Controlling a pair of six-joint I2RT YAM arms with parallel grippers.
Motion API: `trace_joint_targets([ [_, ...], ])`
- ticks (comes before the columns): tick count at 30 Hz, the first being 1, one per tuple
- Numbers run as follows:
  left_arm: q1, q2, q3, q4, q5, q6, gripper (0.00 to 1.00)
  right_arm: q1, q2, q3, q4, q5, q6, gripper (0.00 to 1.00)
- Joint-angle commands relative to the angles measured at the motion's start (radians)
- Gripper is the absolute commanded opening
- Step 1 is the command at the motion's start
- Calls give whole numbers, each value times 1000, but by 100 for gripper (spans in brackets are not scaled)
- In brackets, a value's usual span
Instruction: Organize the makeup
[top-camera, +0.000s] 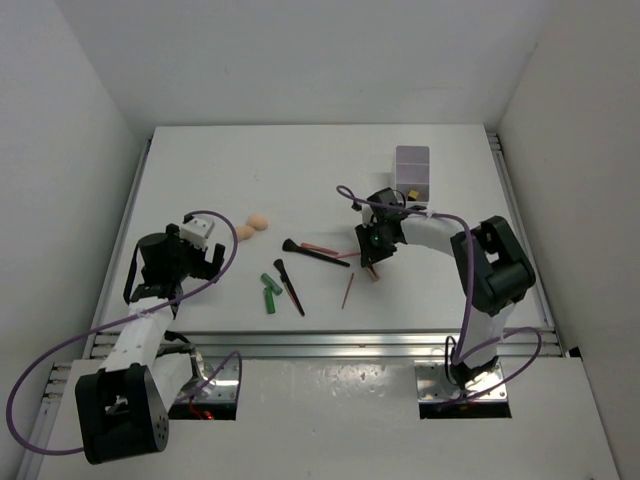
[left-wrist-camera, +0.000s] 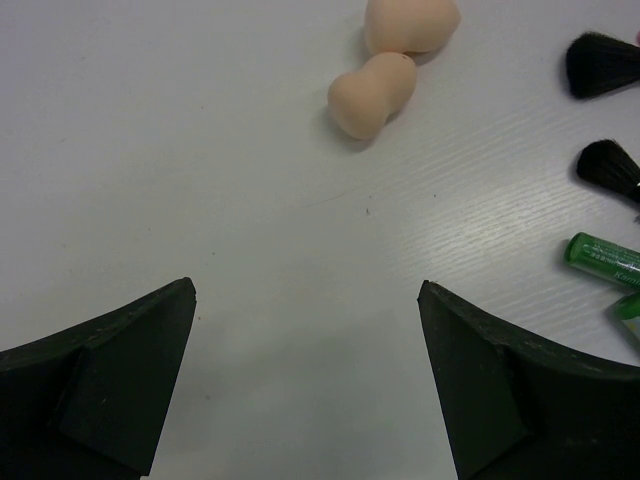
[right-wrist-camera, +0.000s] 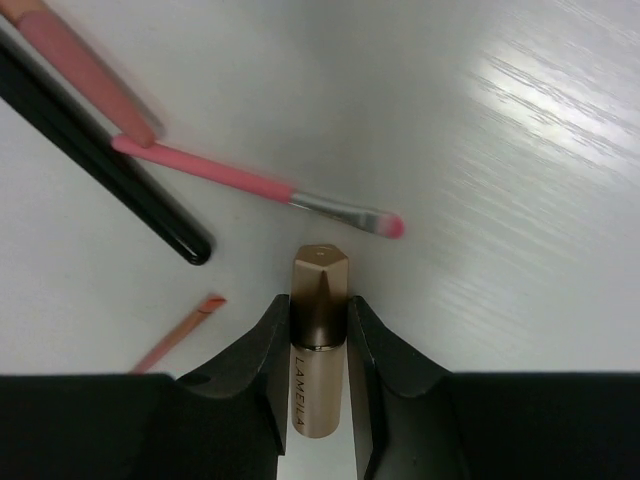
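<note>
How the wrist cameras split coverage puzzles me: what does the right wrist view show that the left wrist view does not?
Only the right wrist view: the right gripper shut on the gold lipstick, a pink-handled brush, a black handle and two pink pencils. Only the left wrist view: the open left gripper, two peach sponges, two black brush heads and two green tubes. Both: the white table. Whether that handle belongs to either brush head, I cannot tell.
</note>
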Motion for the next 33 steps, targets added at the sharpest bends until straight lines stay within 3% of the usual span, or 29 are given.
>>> trace_joint_targets([
  [1,11,-17,-5,32,17,-11,100,-24,-28,-43,-37,56,-44,0],
  [6,11,-17,-5,32,17,-11,100,-41,-156,-102,20,-14,-115,0],
  [10,11,-8,-5,32,17,-11,100,-85,-284,-141,168,-41,-94,0],
  [13,11,-8,-5,32,17,-11,100,-124,-382,-216,406,-4,-40,0],
  [14,11,-8,-5,32,17,-11,100,-154,-413,-238,466,75,-28,0],
  [15,11,-8,-5,32,26,-11,100,-166,-425,-263,703,108,1,0],
  [19,11,-8,-5,32,44,1,100,-234,-331,-326,1182,237,23,0],
  [22,11,-17,-5,21,64,23,100,-263,-210,-281,1326,280,0,0],
  [25,11,-17,-5,-5,64,46,100,-282,-105,-240,1458,275,-34,0],
  [33,11,-6,14,-28,64,64,100,-311,18,-178,1502,242,7,0],
])
